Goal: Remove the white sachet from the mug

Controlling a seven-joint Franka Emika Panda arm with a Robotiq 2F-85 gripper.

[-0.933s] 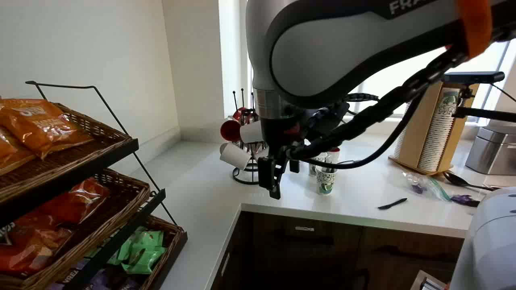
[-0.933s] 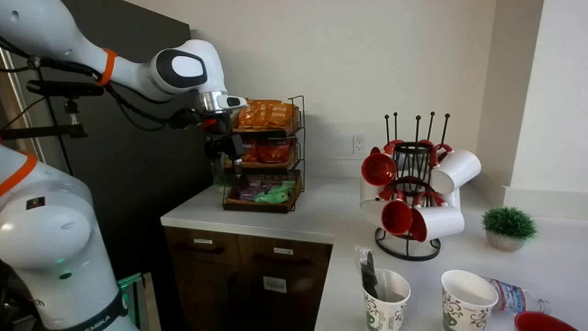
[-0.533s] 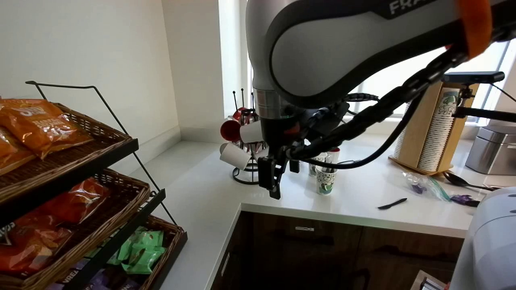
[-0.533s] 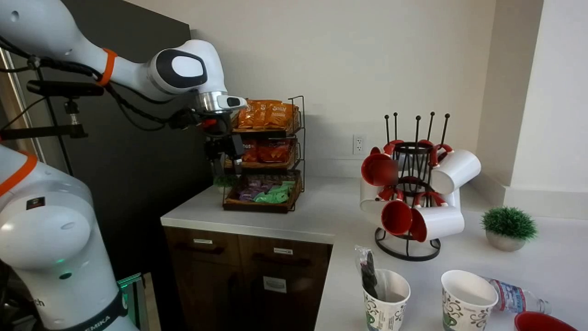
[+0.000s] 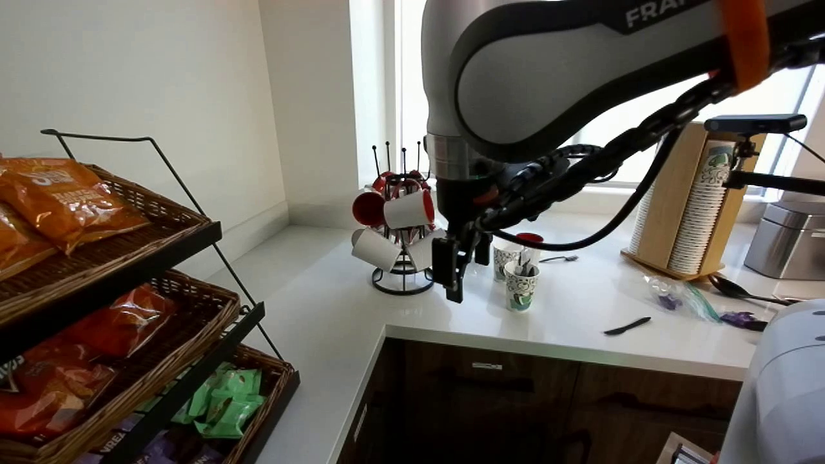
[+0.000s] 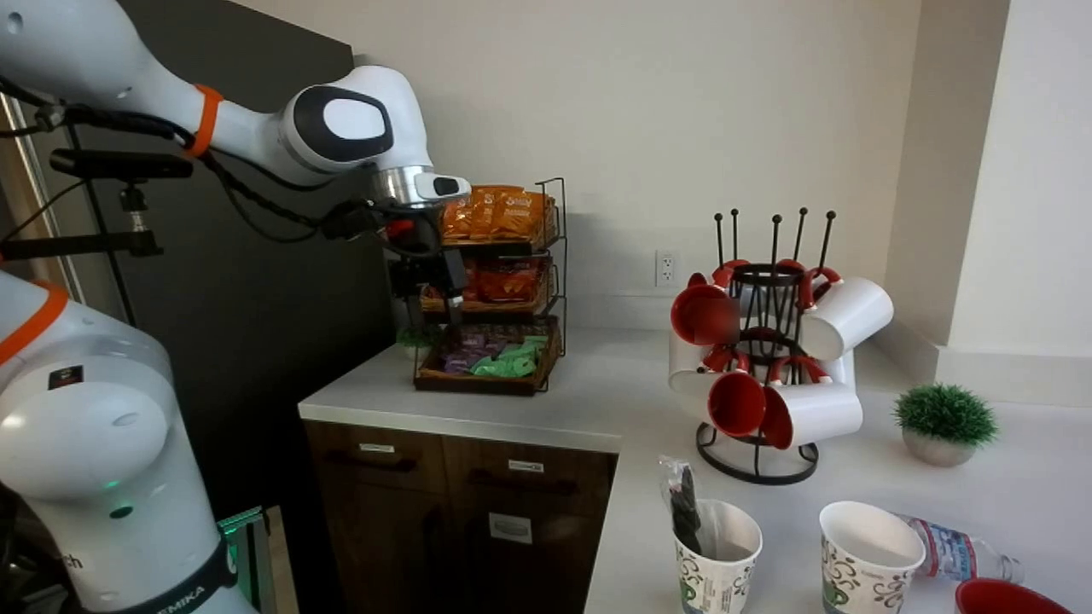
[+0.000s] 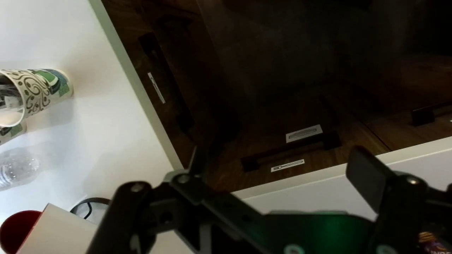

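Observation:
The mug, a pale paper-like cup with a green leafy pattern, stands upright on the counter in both exterior views [image 5: 521, 296] [image 6: 715, 584]. It also shows at the left edge of the wrist view [image 7: 44, 88]. A clear wrapper with dark cutlery [image 6: 685, 512] leans out of it. I cannot make out the white sachet; it is hidden inside the mug or too small to tell. My gripper [image 5: 468, 278] is open and empty, in the air apart from the mug. It also shows in an exterior view [image 6: 435, 324] and the wrist view [image 7: 282, 167], above the counter's inner corner.
A similar patterned cup [image 6: 870, 554] stands beside the mug, with a plastic bottle [image 6: 947, 550] behind it. A metal rack [image 6: 759, 469] holds red and white mugs. A snack rack [image 5: 206, 303] stands on the counter. A dark knife [image 5: 627, 326] lies near the counter edge.
The arm holds still at first. Then the gripper shifts a little right and up in an exterior view, closer to the mug there, uncovering more of the mug rack. It stays open.

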